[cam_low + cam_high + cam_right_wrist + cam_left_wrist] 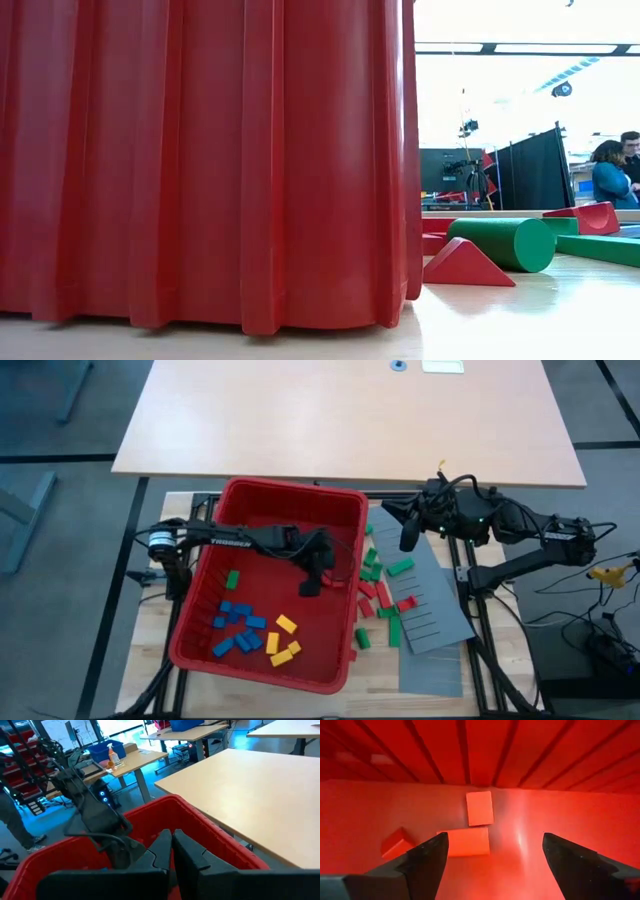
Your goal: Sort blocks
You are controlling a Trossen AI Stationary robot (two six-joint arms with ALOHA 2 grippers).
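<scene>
Blocks (480, 808): light, rigid, smooth; I would pinch 1 across its flat sides. Left gripper (495, 852) wide over them inside bin (345, 505); right gripper (171, 842) closed, empty

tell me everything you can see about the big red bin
The red bin is a large rectangular tub of what looks like moulded plastic, with vertically ribbed walls and a rolled rim. It sits upright on the wooden table, turned slightly askew. Inside lie blue blocks, yellow blocks, one green block and a few red blocks. The left gripper, open, reaches down into it. A grey slotted panel lies beside its right wall.
</scene>
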